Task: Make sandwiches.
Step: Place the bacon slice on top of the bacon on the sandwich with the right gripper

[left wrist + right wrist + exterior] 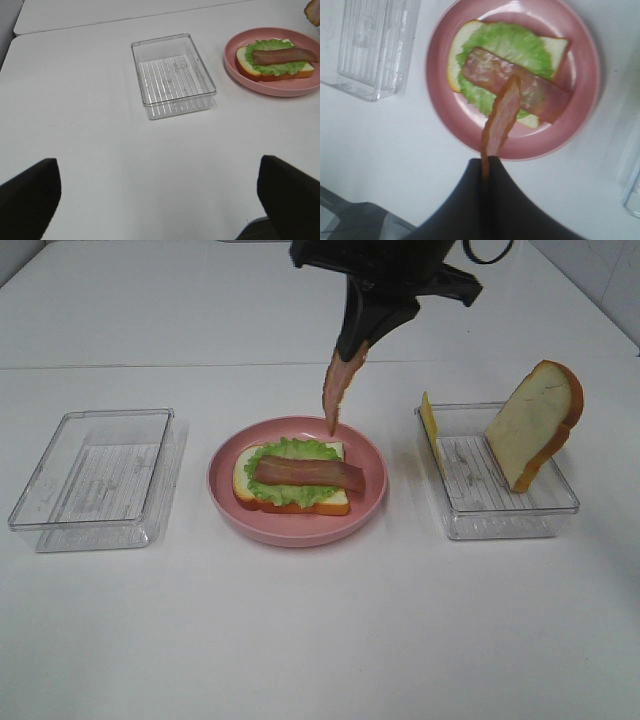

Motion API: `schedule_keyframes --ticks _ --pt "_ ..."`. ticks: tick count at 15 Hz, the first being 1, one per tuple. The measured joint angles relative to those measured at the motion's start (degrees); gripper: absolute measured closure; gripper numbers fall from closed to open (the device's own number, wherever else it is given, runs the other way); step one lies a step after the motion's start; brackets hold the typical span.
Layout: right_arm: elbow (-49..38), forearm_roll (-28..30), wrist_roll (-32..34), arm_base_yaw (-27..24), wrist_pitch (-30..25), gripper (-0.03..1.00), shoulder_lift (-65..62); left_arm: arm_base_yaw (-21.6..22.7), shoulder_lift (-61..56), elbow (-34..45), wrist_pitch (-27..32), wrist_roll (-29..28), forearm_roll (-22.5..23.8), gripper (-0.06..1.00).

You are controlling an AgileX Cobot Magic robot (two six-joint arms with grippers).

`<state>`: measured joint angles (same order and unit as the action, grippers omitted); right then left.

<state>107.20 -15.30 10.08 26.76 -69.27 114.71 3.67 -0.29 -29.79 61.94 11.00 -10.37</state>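
White table (320, 640), right tool (352, 346) pinching bacon strip (337, 392) above sandwich (292, 483)

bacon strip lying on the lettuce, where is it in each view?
Exterior high: bacon strip, frame centre, on the lettuce.
Left wrist: bacon strip, on the pink plate beside the clear tray.
Right wrist: bacon strip, across the lettuce, partly behind the hanging strip.
Shared landmark: that pink plate.

plate (374, 478) pink | lettuce (296, 448) green | bacon (305, 473) reddish-brown | cheese (430, 425) yellow | tray (60, 528) clear
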Motion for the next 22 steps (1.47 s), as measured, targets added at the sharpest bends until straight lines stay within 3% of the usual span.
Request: schedule_keyframes --ticks 1,5,9,17,22 --pt "0.00 -0.17 0.69 3.21 -0.40 0.95 0.00 0.00 0.00 0.00 0.00 0.00 0.00 -0.05" --pt "0.11 -2.64 1.83 6.82 2.86 0.95 1.15 0.00 0.00 0.00 0.00 0.00 0.00 -0.05" --pt "0.17 -8.42 0.06 6.88 7.33 0.95 8.08 0.00 0.00 0.00 0.00 0.00 0.06 -0.05" --pt "0.17 -10.77 -2.75 6.88 13.87 0.95 10.31 0.00 0.00 0.00 0.00 0.00 0.06 -0.05" --pt "0.17 -13.69 -4.41 6.88 14.32 0.95 13.12 0.00 0.00 0.00 0.00 0.00 0.06 -0.05"
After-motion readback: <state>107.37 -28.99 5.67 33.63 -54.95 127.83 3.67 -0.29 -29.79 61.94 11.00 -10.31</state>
